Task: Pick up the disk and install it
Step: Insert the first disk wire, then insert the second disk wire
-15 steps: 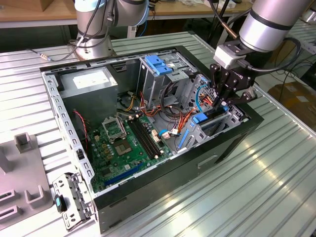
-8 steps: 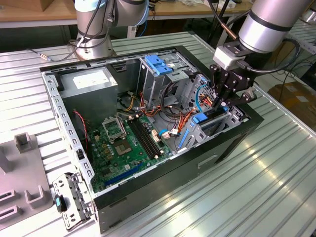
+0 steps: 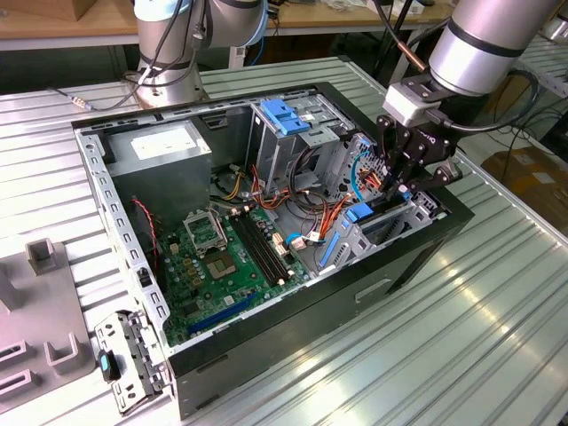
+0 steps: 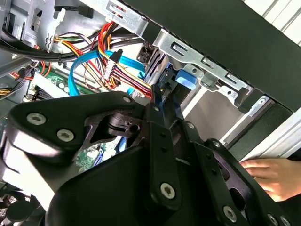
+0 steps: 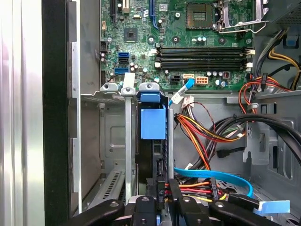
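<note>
The disk (image 5: pixel 153 123) stands on edge in a metal drive bay (image 5: pixel 113 141) at the front corner of the open computer case (image 3: pixel 293 311), its blue end tab facing the motherboard (image 5: pixel 188 42). In the exterior view its blue tab (image 3: pixel 358 213) sits low in that bay, just beside a bundle of red, orange and yellow wires (image 3: pixel 333 213). The gripper (image 5: pixel 162 200) is drawn in narrow on the disk's near edge, one black finger (image 5: pixel 175 195) on each side and touching it; in the second wrist view the gripper (image 4: pixel 162 101) pinches the same blue-railed edge. A flat blue cable (image 5: pixel 211 176) runs close by. A person's hand (image 4: pixel 265 172) rests outside the case wall. The case lies on a ribbed metal tabletop (image 3: pixel 461 337).
</note>
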{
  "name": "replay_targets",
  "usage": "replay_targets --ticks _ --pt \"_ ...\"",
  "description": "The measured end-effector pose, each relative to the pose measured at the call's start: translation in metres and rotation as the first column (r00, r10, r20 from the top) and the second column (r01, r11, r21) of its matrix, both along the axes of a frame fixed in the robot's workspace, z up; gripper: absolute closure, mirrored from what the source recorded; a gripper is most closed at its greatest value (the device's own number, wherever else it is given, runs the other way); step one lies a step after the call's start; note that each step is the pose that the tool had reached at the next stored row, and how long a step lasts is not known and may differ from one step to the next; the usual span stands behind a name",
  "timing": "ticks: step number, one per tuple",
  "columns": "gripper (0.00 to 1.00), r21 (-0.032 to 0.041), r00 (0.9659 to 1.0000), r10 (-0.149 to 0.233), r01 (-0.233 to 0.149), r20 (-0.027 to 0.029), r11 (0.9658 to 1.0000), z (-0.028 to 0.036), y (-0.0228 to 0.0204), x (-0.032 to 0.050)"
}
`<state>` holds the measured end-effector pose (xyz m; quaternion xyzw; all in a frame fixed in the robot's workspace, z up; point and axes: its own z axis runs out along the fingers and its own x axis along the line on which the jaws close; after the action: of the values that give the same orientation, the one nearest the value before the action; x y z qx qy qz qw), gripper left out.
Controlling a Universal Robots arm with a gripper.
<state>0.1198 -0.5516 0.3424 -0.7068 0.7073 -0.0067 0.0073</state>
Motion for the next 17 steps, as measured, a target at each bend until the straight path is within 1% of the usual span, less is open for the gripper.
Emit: replay_targets --ticks 1,3,7,8,10,17 --pt "0.75 0.0 1.0 0.0 0.0 0.0001 1.0 0.0016 0.0 0.0" --pt "0.75 -0.0001 1.0 0.0 0.0 0.0 1.0 0.0073 0.0 0.0" --pt "0.75 0.0002 1.0 0.0 0.0 0.0 1.0 0.0073 0.0 0.0" --pt "0.77 0.0001 1.0 0.0 0.0 0.0 1.0 0.0074 0.0 0.0" --pt "0.89 0.0001 1.0 0.0 0.0 0.0 1.0 0.0074 0.0 0.0" --pt "0.89 0.0004 1.0 0.0 0.0 0.0 1.0 0.0073 0.0 0.0"
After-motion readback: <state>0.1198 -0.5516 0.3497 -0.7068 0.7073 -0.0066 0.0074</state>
